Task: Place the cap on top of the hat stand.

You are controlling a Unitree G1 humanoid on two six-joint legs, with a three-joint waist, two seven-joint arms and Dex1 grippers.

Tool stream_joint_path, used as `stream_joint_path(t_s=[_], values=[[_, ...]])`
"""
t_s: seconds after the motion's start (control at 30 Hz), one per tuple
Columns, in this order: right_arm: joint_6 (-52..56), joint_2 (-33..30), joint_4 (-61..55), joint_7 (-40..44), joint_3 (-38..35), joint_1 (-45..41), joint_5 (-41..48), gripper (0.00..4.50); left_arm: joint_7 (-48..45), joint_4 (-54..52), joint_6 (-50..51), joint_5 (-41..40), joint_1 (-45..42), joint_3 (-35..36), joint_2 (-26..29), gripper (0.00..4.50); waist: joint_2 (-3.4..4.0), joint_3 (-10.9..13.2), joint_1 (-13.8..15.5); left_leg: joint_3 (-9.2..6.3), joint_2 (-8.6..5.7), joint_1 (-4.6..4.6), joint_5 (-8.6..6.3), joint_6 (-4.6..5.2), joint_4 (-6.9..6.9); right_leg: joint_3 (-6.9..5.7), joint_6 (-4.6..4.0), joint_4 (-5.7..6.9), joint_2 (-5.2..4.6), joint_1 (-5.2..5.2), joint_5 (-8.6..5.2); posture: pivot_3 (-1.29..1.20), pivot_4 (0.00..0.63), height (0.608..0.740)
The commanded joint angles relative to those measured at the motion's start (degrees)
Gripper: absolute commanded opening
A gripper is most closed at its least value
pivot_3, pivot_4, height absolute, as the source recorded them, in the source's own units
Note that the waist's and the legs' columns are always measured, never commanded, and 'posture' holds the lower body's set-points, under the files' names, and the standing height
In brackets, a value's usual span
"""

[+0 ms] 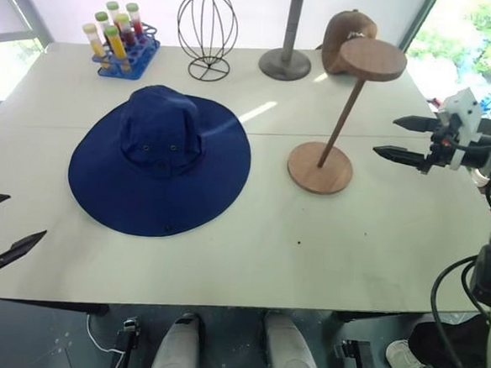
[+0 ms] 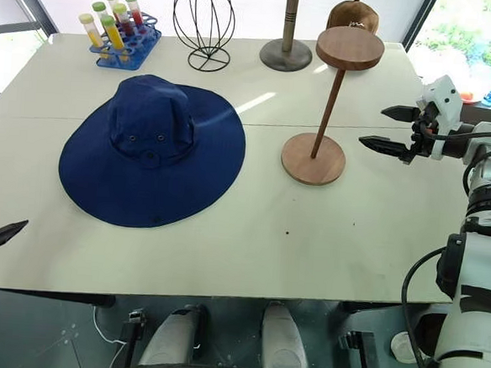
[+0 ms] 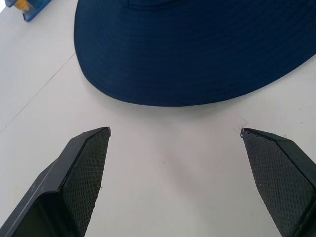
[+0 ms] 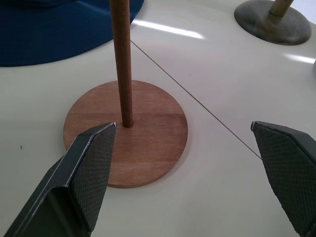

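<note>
Both grippers stand released, holding nothing. Our left gripper (image 1: 5, 229) hangs off the near-left table edge, jaws wide, aimed at the brim of the cap (image 1: 160, 159), which lies flat on the table (image 1: 308, 256) just ahead. Our right gripper (image 1: 404, 139) faces the hat stand (image 1: 337, 115), right of the cap. We judge the left arm nearer; the cap must travel rightward.
</note>
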Motion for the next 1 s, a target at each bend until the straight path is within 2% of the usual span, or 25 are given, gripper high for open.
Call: stream_joint_path(t_s=[0.03, 0.3, 0.5, 0.73, 0.87, 1.0], values=[[-1.1, -1.3, -0.2, 0.0, -0.7, -1.2, 0.1, 4.50, -0.1, -0.4, -0.5, -0.1, -0.3, 1.3, 0.4, 4.43, 0.00, 0.0, -0.1, 0.00, 0.00, 0.00, 0.00, 0.00, 0.00, 0.00, 0.00, 0.00, 0.00, 0.00, 0.00, 0.00, 0.150, 0.740], [-1.8, -1.2, 0.6, -0.6, -0.7, -1.6, -0.1, 4.50, 0.3, 0.0, -0.7, 0.9, -1.2, 1.2, 0.8, 4.43, 0.00, 0.0, -1.0, 0.03, 0.00, 0.02, 0.00, 0.00, 0.01, 0.03, 0.02, 0.04, 0.00, 0.01, 0.01, 0.00, 0.150, 0.740], [-0.4, -1.3, 0.3, 1.6, -0.2, -2.8, 0.0, 4.50, -0.3, 1.6, -5.8, 4.2, -1.6, 0.4, 2.2, 4.43, 0.00, 0.0, -1.1, 0.05, 0.01, 0.06, 0.00, 0.00, 0.01, 0.07, 0.03, 0.11, 0.02, 0.00, 0.02, 0.00, 0.150, 0.740], [8.6, -4.3, -7.4, 13.6, -0.3, -1.3, 3.0, 4.50, 5.3, 15.6, -30.6, 16.3, -4.4, -4.1, 4.5, 4.43, 0.01, 0.0, -0.9, 0.09, 0.01, 0.08, 0.00, 0.00, 0.01, 0.10, 0.03, 0.12, 0.02, -0.01, 0.02, 0.00, 0.150, 0.740], [19.1, -9.2, -26.0, 15.0, 2.6, 6.9, 14.3, 4.50, 7.0, 23.9, -48.7, 20.7, -5.5, -7.5, 7.0, 4.43, -0.01, 0.0, -0.6, 0.09, 0.01, 0.04, 0.00, 0.00, 0.01, 0.10, 0.03, 0.10, -0.01, 0.00, 0.02, 0.00, 0.150, 0.740], [32.8, -11.8, -45.0, 15.0, -1.3, 12.6, 25.8, 4.50, 11.2, 33.1, -64.0, 26.0, -8.9, -13.4, 9.5, 4.43, 0.09, 0.0, -0.7, 0.15, 0.01, 0.04, -0.01, 0.02, 0.01, 0.13, 0.04, 0.13, -0.06, -0.03, 0.01, 0.00, 0.150, 0.740]])
